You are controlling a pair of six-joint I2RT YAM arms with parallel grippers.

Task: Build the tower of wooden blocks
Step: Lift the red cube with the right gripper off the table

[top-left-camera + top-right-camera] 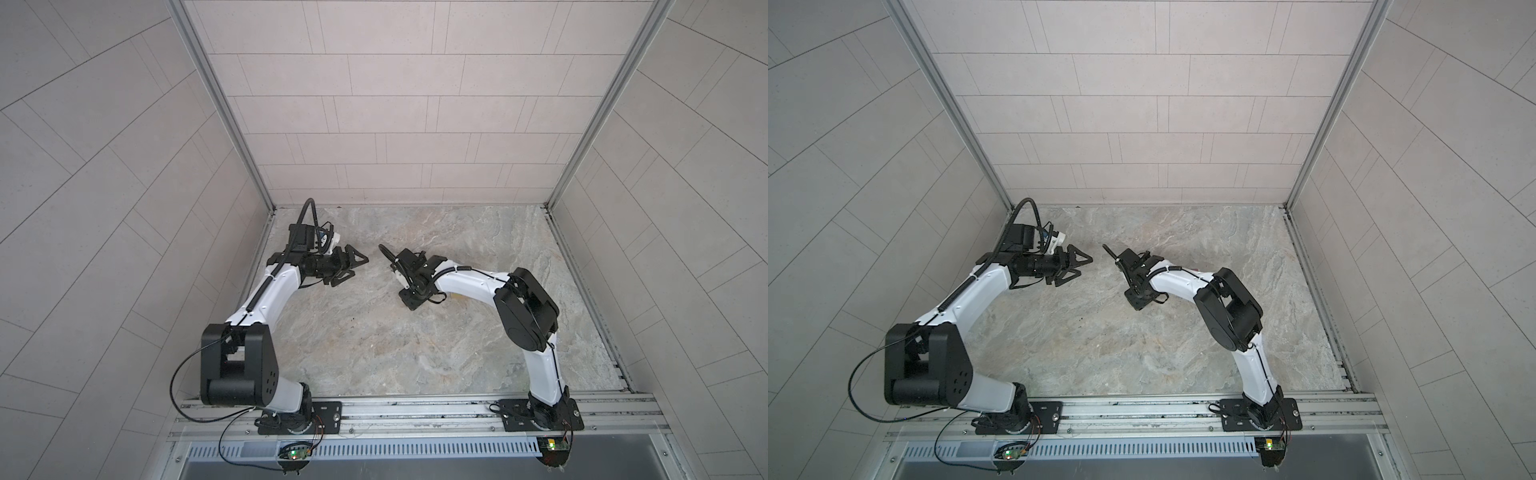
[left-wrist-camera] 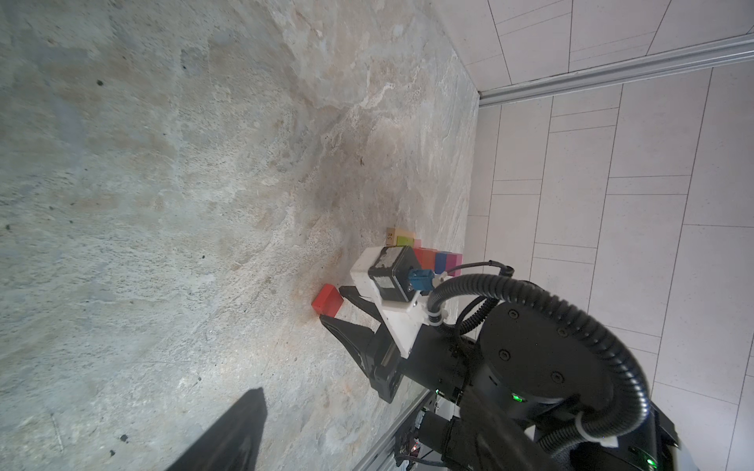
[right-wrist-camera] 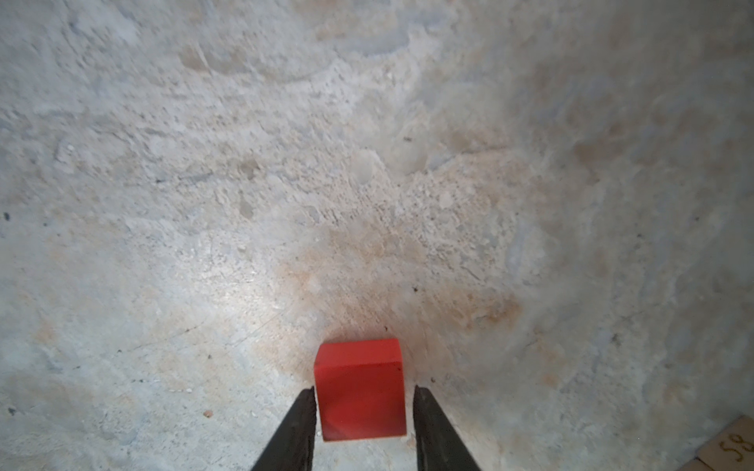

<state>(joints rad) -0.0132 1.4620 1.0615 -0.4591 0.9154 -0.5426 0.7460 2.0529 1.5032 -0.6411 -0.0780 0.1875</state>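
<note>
A red cube (image 3: 359, 387) rests on the stone table between the fingers of my right gripper (image 3: 364, 389), which points straight down. Its jaws stand close on both sides, with a thin gap showing at one side. In the left wrist view the same red cube (image 2: 326, 301) lies under that gripper (image 2: 333, 305). Behind it sits a row of blocks: tan (image 2: 391, 236), lime (image 2: 404, 239), blue (image 2: 440, 261) and magenta (image 2: 453, 261), partly hidden by the wrist camera. In both top views the blocks are hidden under the right wrist (image 1: 415, 274). My left gripper (image 1: 360, 267) hovers open and empty.
A tan block corner with handwritten digits (image 3: 734, 444) lies beside the right gripper. Tiled walls close in the table (image 1: 415, 353) at the back and both sides. An aluminium rail (image 1: 415, 409) carrying both arm bases runs along the front edge.
</note>
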